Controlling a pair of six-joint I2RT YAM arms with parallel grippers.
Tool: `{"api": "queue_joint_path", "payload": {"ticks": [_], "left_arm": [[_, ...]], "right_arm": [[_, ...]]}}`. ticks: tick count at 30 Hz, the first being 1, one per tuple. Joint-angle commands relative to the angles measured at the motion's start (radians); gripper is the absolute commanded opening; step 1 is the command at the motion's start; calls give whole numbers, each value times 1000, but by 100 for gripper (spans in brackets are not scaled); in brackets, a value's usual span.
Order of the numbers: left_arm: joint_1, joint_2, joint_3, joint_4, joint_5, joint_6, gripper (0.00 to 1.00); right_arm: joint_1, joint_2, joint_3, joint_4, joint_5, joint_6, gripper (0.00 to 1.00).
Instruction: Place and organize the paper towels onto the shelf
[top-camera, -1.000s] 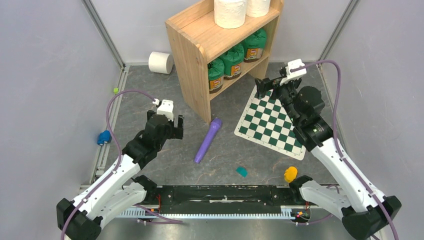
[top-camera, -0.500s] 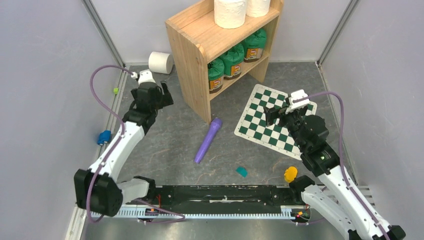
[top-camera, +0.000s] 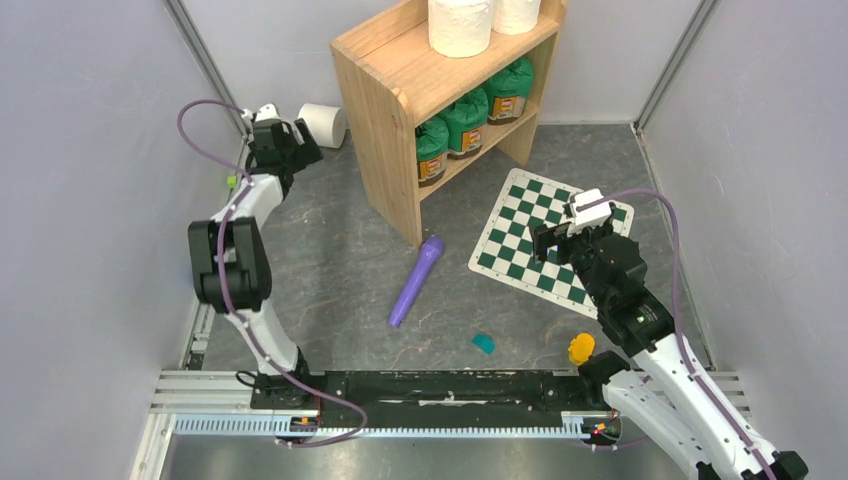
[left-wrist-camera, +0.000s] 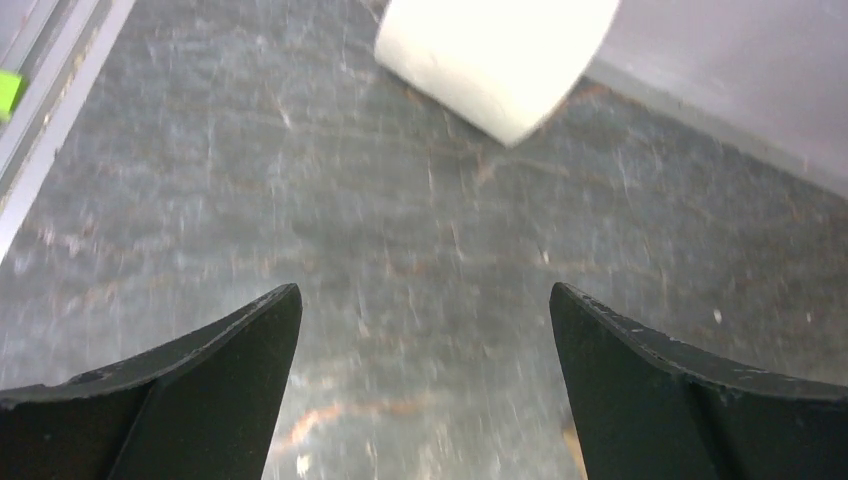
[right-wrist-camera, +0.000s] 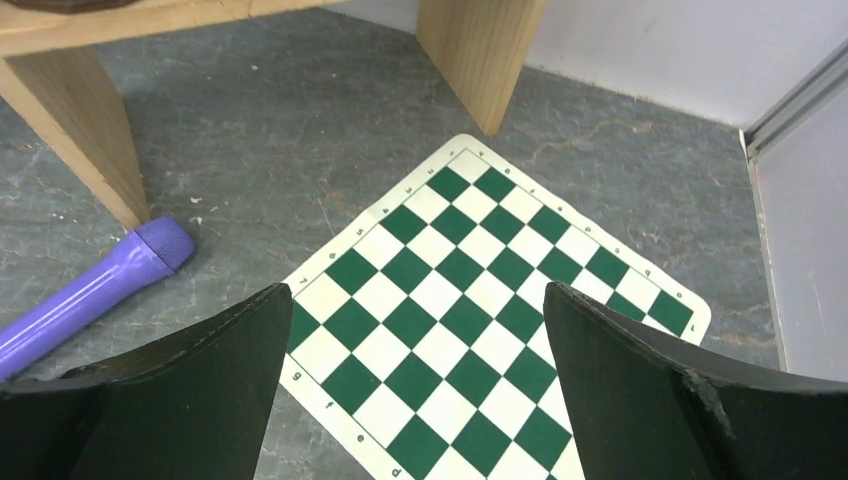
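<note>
Grey counter (top-camera: 330, 250) with a wooden shelf (top-camera: 383, 150) standing at its far side.
One paper roll (top-camera: 322, 124) lies on its side on the counter just left of the shelf. A checkered board (top-camera: 545, 245) lies flat to the right, a purple tube (top-camera: 416, 280) near the shelf's near foot, and a teal piece (top-camera: 484, 343) and yellow piece (top-camera: 580, 348) nearer. The shelf's top carries two upright rolls (top-camera: 461, 25); its lower tier holds three green canisters (top-camera: 466, 122).
</note>
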Motion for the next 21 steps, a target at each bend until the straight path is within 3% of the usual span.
{"api": "queue_joint_path", "payload": {"ticks": [1, 5, 12, 21], "left_arm": [[60, 140, 165, 154, 189, 0, 100], [86, 278, 312, 179, 262, 30, 100], [141, 532, 579, 233, 426, -67, 100], [177, 765, 841, 252, 499, -195, 99]], "right_arm": [[0, 18, 11, -19, 50, 34, 98], [-2, 46, 20, -41, 67, 78, 98], [0, 89, 32, -84, 119, 131, 98], [-1, 165, 86, -122, 155, 150, 98]]}}
